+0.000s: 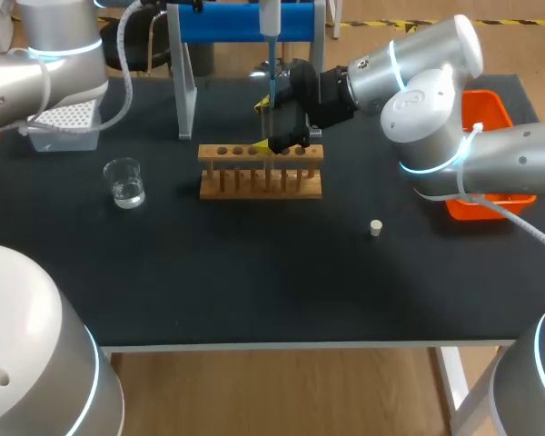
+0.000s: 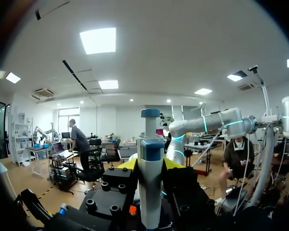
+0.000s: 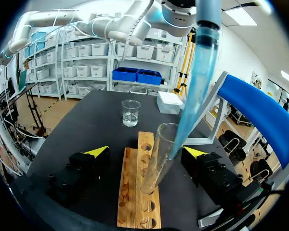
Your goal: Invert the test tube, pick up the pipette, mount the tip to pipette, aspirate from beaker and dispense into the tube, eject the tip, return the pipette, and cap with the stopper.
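A white pipette with a blue cap stands between the yellow tips of my left gripper, which is shut on it. In the head view the pipette hangs over the wooden rack. Its blue tip reaches into the mouth of the glass test tube, which leans in the rack. My right gripper is open, one finger on each side of the tube, and in the head view it sits at the rack's back edge. The beaker holds clear liquid. The stopper lies on the mat.
A white tip box stands at the back left, and an orange bin at the right under my right arm. A blue-topped stand rises behind the rack. The black mat in front of the rack is bare.
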Tool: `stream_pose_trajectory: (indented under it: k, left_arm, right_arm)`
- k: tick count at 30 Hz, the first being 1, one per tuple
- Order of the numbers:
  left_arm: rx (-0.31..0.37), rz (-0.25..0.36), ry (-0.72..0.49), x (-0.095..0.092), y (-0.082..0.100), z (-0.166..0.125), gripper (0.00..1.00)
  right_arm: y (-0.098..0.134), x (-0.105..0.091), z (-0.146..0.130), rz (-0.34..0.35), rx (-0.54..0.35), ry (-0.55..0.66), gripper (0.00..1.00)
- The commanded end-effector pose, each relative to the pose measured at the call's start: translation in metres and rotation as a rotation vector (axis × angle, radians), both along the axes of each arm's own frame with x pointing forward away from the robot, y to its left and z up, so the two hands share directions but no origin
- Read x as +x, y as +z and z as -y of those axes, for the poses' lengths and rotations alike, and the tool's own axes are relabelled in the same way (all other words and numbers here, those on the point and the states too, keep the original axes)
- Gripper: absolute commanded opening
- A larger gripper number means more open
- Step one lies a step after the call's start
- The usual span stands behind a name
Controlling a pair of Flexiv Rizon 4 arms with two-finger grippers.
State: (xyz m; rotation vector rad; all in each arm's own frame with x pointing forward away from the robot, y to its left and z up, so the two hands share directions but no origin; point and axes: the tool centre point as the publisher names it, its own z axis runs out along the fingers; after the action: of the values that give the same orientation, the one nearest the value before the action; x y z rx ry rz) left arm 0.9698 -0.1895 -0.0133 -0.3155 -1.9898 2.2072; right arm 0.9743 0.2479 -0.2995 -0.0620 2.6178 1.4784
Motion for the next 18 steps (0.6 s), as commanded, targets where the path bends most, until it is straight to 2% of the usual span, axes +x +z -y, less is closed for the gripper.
stream_pose_trajectory:
  k: [1, 18]
  left_arm:
    - [-0.001, 0.002, -0.009, 0.005, -0.001, 0.001, 0.00]
    - [-0.001, 0.018, -0.006, 0.004, 0.009, 0.000, 0.00]
  right_arm:
    - [0.000, -0.001, 0.001, 0.000, -0.001, 0.000, 1.00]
    - [0.000, -0.001, 0.001, 0.000, -0.001, 0.000, 1.00]
